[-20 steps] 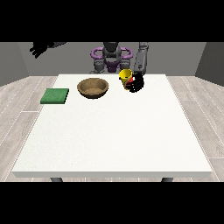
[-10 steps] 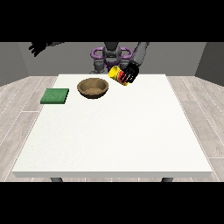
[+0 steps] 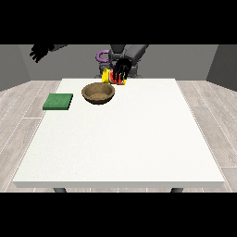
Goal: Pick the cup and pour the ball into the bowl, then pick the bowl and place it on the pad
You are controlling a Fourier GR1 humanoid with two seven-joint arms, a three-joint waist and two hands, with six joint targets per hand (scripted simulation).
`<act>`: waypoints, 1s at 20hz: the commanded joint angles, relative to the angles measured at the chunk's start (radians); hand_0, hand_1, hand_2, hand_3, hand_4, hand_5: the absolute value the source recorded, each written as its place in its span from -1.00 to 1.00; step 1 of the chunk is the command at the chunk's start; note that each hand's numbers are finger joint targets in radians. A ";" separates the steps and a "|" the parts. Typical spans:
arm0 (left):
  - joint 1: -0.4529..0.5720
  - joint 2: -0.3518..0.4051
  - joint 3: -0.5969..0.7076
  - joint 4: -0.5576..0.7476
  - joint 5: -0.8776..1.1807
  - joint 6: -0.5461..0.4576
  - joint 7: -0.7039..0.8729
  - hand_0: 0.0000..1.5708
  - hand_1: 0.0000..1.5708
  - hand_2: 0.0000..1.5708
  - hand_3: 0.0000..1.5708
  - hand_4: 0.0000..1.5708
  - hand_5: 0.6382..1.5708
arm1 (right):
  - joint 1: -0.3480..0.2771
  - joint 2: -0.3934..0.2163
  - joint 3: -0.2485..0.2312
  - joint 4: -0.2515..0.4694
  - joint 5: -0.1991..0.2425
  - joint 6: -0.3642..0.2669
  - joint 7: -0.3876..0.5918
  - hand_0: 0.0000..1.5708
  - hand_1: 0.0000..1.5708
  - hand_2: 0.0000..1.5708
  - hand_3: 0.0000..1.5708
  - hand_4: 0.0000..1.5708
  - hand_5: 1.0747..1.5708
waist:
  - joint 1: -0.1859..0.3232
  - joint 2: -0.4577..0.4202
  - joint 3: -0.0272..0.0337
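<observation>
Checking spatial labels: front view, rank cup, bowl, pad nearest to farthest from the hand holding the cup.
1. Cup: in the hand itself, fingers curled round it, above the table's far edge.
2. Bowl: just below and to the view's left of that hand, on the table.
3. Pad: farthest, near the table's left edge.

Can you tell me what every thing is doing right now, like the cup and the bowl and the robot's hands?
cup: lifted off the table, tipped over towards the bowl, held by a hand.
bowl: upright on the table, not held.
pad: flat on the table, nothing on it.
hand at the view's right: wrapped round the cup.
hand at the view's left: raised in the air, holding nothing.
</observation>
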 commanded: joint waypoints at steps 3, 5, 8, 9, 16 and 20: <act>-0.123 -0.012 -0.148 0.016 -0.196 -0.075 0.252 0.74 0.74 1.00 1.00 0.67 0.98 | -0.057 -0.016 -0.008 0.073 -0.003 0.024 -0.032 -1.00 -1.00 -1.00 -0.80 -0.11 0.94 | -0.015 0.033 0.0001; -0.157 -0.012 -0.180 0.066 -0.265 -0.134 0.276 0.89 0.89 1.00 1.00 0.52 0.98 | -0.070 -0.001 0.007 0.046 -0.008 0.007 -0.001 -1.00 -1.00 -1.00 -0.68 -0.11 0.94 | -0.025 0.006 -0.0004; -0.190 -0.012 -0.218 0.070 -0.307 -0.237 0.301 0.78 0.78 1.00 1.00 0.32 1.00 | -0.051 0.045 0.050 0.039 0.037 -0.015 -0.024 -1.00 -1.00 -1.00 -0.66 -0.12 0.93 | -0.040 0.002 -0.0011; -0.204 -0.012 -0.264 0.007 -0.304 -0.296 0.348 0.55 0.55 1.00 1.00 0.35 1.00 | -0.105 0.049 0.057 0.067 0.054 -0.040 -0.033 -1.00 -1.00 -1.00 -0.63 -0.12 0.93 | -0.047 0.015 -0.0007; -0.144 -0.012 -0.342 -0.099 -0.332 -0.468 0.297 -0.75 -0.75 0.59 1.00 0.42 1.00 | -0.107 0.050 0.047 0.095 0.052 -0.057 -0.040 -1.00 -1.00 -1.00 -0.57 -0.12 0.92 | -0.028 -0.004 -0.0019; -0.160 -0.012 -0.303 -0.149 -0.326 -0.537 0.276 -1.00 -1.00 0.34 0.97 0.41 1.00 | -0.157 0.012 0.034 0.087 0.019 -0.069 0.046 -1.00 -1.00 -1.00 -0.82 -0.08 0.90 | -0.013 -0.020 -0.0021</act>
